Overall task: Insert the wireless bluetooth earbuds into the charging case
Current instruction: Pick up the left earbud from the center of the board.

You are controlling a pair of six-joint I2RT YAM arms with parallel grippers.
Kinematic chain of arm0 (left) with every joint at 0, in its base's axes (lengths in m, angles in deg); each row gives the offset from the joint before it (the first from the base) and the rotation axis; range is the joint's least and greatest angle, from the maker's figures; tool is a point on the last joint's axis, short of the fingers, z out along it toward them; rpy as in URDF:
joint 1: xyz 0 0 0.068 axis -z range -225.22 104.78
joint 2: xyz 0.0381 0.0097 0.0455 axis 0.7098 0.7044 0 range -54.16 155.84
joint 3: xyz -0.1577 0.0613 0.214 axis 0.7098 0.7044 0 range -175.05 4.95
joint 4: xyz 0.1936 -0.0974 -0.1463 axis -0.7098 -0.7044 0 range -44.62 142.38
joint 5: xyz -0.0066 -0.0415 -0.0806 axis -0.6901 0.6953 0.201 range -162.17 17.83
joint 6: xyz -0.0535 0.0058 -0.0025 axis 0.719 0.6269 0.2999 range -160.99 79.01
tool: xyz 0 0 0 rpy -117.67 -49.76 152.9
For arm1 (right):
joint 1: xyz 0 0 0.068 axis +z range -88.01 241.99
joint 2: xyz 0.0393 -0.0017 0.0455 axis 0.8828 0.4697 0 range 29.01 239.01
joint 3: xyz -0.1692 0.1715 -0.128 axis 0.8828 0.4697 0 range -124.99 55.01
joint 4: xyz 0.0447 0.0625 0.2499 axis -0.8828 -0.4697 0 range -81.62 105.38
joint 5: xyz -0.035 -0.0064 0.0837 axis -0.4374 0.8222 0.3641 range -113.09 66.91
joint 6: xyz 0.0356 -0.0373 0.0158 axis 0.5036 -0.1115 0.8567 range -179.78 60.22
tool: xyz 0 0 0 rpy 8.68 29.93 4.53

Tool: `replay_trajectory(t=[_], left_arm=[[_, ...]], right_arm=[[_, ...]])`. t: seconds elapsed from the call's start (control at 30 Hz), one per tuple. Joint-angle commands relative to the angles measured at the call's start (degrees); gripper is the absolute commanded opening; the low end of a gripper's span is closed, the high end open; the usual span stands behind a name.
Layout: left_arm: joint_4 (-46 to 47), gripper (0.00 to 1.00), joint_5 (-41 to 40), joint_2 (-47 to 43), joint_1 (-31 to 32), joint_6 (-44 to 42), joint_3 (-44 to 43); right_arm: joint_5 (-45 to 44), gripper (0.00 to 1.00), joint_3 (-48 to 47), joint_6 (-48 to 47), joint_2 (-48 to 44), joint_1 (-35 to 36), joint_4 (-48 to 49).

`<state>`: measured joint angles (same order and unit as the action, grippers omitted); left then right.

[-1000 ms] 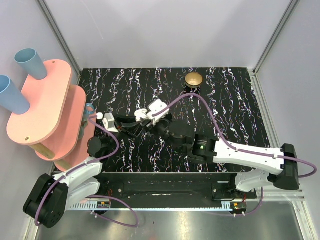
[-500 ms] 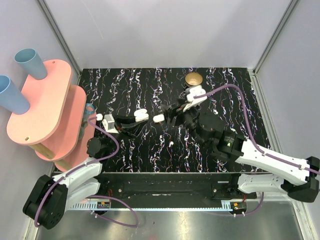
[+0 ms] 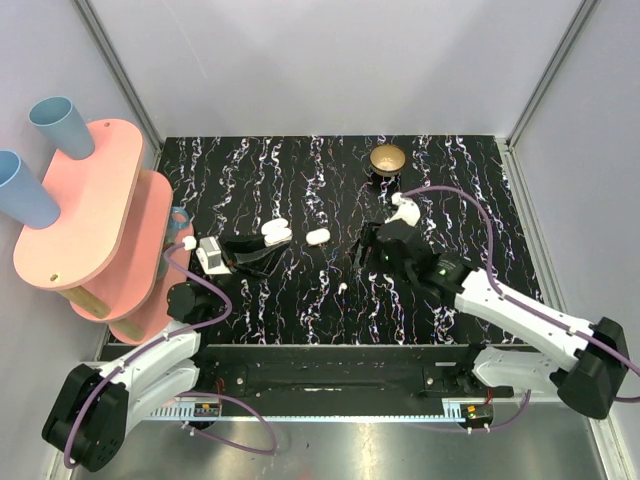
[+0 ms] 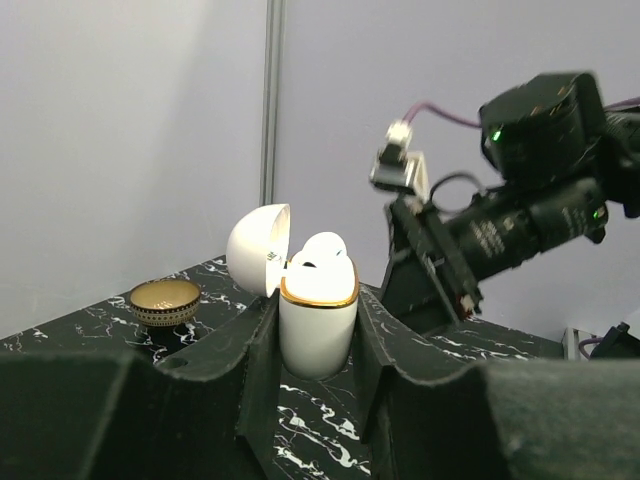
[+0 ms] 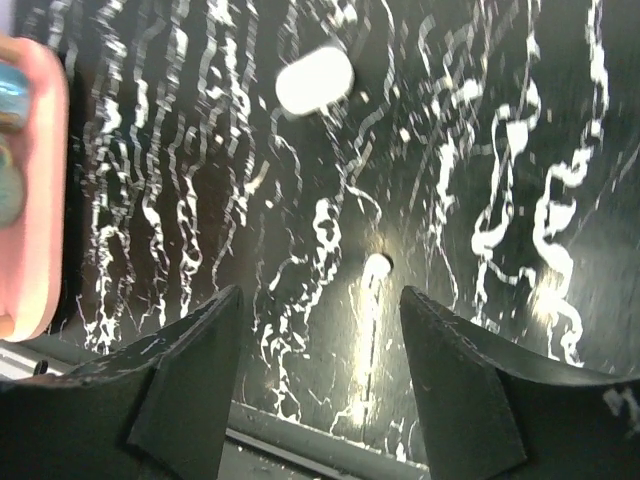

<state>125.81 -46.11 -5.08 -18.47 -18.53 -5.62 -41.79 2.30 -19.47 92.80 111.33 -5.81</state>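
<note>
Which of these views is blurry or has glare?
Right wrist view: motion-blurred, table veins smeared, a glare streak near centre. Left wrist view: case sharp, near fingers dark and soft. Top view: sharp, evenly lit.

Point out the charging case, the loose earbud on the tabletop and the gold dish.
charging case [image 4: 318,335]: left wrist view, front of its lower shell.
loose earbud [image 5: 377,265]: right wrist view, its white body.
gold dish [image 3: 387,158]: top external view, inside of its bowl.
</note>
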Motion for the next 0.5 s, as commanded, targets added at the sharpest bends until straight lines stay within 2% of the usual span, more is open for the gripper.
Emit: replay_trajectory(t=[0.0, 0.2, 0.3, 0.33, 0.47], left_arm=[[19.7, 0.00, -1.5, -0.7, -0.2, -1.3, 0.2], [19.6, 0.00, -1.8, -0.5, -0.1, -1.5, 0.5], [19.6, 0.00, -2.0, -1.2, -0.2, -1.6, 0.7], [19.4, 0.00, -2.0, -1.5, -0.2, -1.7, 0.9], [19.0, 0.00, -2.8, -2.5, -0.2, -3.1, 1.5]], right_arm=[[2.3, 0.72, 1.3, 15.6, 4.1, -0.2, -4.4], [-1.2, 0.78, -3.1, 15.1, 10.4, -0.2, -9.6], [-5.6, 0.92, -6.8, 13.1, 12.8, -0.2, -14.6], [-6.4, 1.00, -7.5, 12.8, 13.1, -0.1, -15.7], [-10.8, 1.00, -9.3, 15.2, 12.1, -0.3, -17.8]])
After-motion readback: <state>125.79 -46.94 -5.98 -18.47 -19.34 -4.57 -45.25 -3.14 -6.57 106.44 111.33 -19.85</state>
